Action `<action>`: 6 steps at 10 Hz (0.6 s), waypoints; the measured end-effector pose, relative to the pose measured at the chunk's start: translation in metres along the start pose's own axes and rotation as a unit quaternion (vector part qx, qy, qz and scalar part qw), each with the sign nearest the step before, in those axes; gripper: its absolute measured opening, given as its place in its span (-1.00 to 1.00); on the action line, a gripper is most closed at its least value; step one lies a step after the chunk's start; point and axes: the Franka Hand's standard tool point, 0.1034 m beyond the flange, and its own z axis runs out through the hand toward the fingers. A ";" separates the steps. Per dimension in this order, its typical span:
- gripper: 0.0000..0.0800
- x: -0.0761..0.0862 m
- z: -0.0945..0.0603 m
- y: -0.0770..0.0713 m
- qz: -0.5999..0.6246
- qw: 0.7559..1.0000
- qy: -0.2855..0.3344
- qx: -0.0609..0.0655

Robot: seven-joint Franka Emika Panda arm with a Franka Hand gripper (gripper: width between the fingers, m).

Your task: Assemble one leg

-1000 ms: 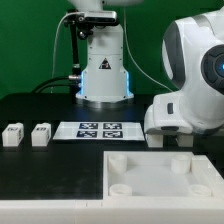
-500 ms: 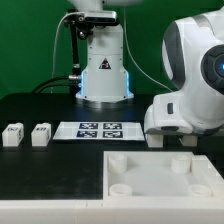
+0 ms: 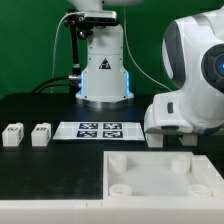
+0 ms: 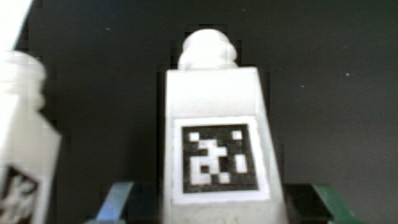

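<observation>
The gripper [image 4: 221,206] straddles the leg [image 4: 217,110] and clamps it; a second leg [image 4: 22,130] stands just beside.

Exterior cam sits low at the worktop [image 3: 40,110] edge, mid-range, facing the arm base [image 3: 104,75] across it; wrist cam looks past the fingers [image 4: 121,200], very close on a tagged leg [image 4: 217,130]; the overlap is the dark worktop and the two legs at the gripper.
</observation>
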 end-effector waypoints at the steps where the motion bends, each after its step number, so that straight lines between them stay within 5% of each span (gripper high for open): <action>1: -0.27 -0.005 -0.026 0.006 -0.007 1.000 0.027 0.000; 3: -0.27 -0.018 -0.065 0.021 -0.031 0.998 0.048 0.007; 5: -0.27 -0.035 -0.134 0.037 -0.025 0.989 0.146 0.023; 6: -0.27 -0.036 -0.146 0.038 -0.024 0.979 0.201 0.027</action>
